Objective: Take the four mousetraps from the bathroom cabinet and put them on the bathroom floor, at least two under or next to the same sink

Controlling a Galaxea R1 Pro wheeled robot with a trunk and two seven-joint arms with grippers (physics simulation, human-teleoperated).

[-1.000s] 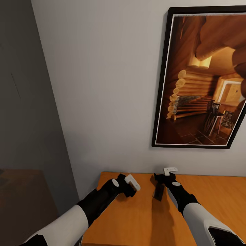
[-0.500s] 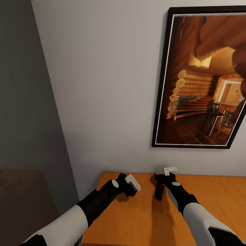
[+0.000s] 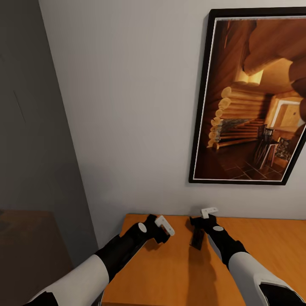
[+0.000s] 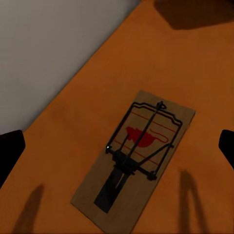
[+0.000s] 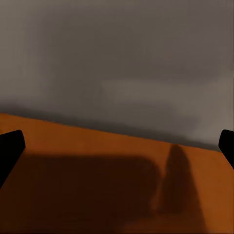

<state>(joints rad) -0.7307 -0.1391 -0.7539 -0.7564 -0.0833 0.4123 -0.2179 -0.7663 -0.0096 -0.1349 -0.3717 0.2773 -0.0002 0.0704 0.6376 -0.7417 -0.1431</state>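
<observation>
Both black-and-white arms reach forward from the bottom of the head view over the flat top of the orange-brown wooden cabinet (image 3: 170, 272), which stands against a pale grey wall (image 3: 127, 106) beneath a black-framed picture of a log cabin interior (image 3: 255, 97). The left arm comes in from the lower left, its white forearm giving way to a black wrist that angles up and to the right, so that the left claw (image 3: 163, 231) hangs above the cabinet top near its back left corner. In the left wrist view its two dark fingertips (image 4: 9, 151) stand wide apart at the frame edges, released and grasping nothing, and between them a flat rectangular brown mousetrap with a wire spring bar and a red mark (image 4: 134, 156) lies flat on the wood, close to the wall edge. The right arm rises from the lower right, elbow low, wrist bent so that the right claw (image 3: 197, 236) points down toward the cabinet top near the wall. In the right wrist view its fingertips (image 5: 10, 146) are likewise spread wide, over bare orange wood and shadow.
</observation>
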